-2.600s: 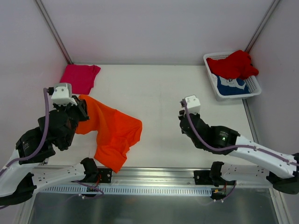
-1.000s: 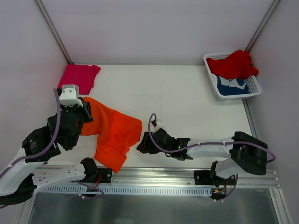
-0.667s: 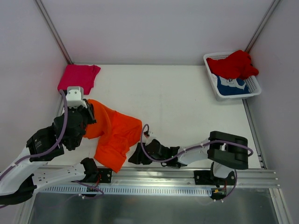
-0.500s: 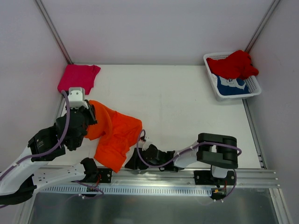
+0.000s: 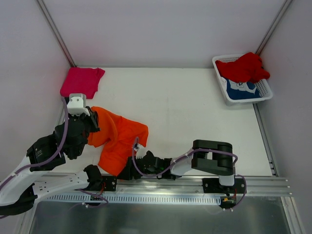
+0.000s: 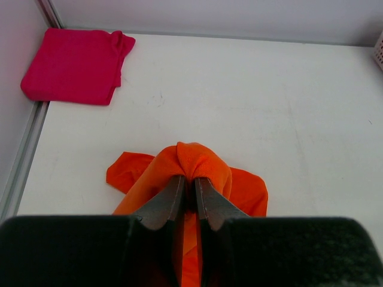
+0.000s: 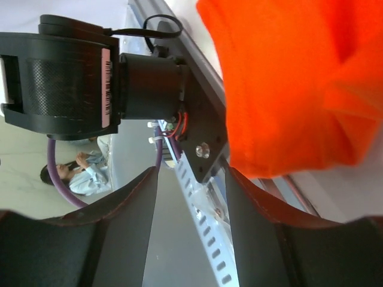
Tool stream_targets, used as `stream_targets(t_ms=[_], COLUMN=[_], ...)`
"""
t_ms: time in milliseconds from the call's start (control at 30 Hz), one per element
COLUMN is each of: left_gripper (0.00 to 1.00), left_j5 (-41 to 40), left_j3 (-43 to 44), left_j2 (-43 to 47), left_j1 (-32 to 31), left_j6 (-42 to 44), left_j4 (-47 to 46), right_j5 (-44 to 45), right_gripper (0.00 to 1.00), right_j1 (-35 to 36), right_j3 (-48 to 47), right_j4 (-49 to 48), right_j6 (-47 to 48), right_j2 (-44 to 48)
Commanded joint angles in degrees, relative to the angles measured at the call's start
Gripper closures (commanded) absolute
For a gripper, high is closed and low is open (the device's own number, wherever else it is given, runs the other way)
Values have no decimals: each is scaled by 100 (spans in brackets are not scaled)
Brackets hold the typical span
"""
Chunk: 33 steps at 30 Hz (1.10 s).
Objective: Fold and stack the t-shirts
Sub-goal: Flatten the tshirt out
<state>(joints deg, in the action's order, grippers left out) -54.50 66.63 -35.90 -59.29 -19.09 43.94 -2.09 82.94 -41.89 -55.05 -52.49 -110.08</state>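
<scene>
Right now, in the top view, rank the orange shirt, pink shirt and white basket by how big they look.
1. orange shirt, crumpled but spread widest
2. basket, only a little smaller, so a close call
3. pink shirt, folded, clearly smallest

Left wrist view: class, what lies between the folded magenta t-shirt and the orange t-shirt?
In the left wrist view, only bare white table separates the magenta t-shirt and the orange t-shirt.
</scene>
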Motion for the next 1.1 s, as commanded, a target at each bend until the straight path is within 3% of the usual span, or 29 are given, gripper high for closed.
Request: stream_targets(t_ms=[0, 567, 1067], left_gripper=[100, 100, 100], left_j5=[-17, -43, -96], left_j3=[-1, -106, -106], left_j2=[57, 118, 197], left_j1=[-30, -30, -30], left_j6=[2, -51, 63], left_j4=[-105, -105, -96], right_j5=[-222, 173, -266], right_gripper=[47, 46, 46], right_j1=[21, -462, -682], right_j3=[-179, 1016, 480], right_j4=[-542, -455, -744], right_j6=[151, 608, 617], right_j2=[-162, 769, -162])
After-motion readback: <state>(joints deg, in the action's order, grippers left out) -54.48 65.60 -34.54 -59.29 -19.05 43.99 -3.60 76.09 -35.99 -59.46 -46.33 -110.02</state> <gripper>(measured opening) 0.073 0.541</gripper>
